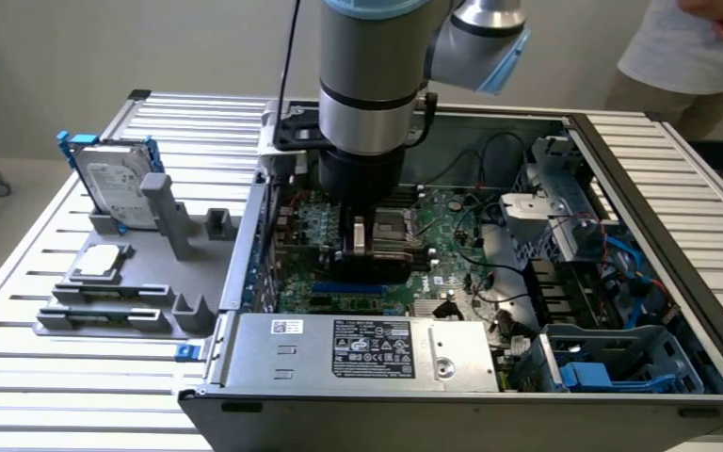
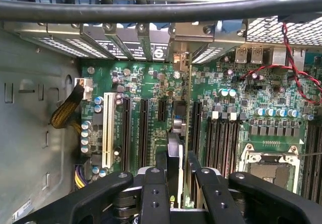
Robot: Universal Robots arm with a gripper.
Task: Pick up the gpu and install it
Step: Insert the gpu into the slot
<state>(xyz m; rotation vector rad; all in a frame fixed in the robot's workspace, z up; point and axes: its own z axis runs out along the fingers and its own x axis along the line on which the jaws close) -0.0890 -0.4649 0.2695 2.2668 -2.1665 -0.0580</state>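
Ribbed aluminium worktop [image 1: 35, 377], with an open steel PC case [image 1: 462, 424] sitting on it. The pick is done. The claw [image 2: 177, 167] is clamped narrow on the gpu [image 2: 174, 146], and the card stands on edge between the matte black fingers [image 2: 153, 194]. The card is thin, flat and rigid, with a black cover and a green board edge.

It sits down inside the case directly under the claw, in line with the long black plastic slots [image 2: 143, 133] on the green motherboard [image 2: 241, 108]. Can't tell if the edge connector is seated. My read: seating unconfirmed, release left.

- **Beside the card:** one white slot [image 2: 107, 128].
- **Beyond the claw:** perforated metal bracket covers [image 2: 100, 45].
- **Well off to the side:** a grey plastic holder [image 1: 148, 282] with a silver hard drive [image 1: 117, 179].
- **Far back:** a person [image 1: 682, 47] standing.
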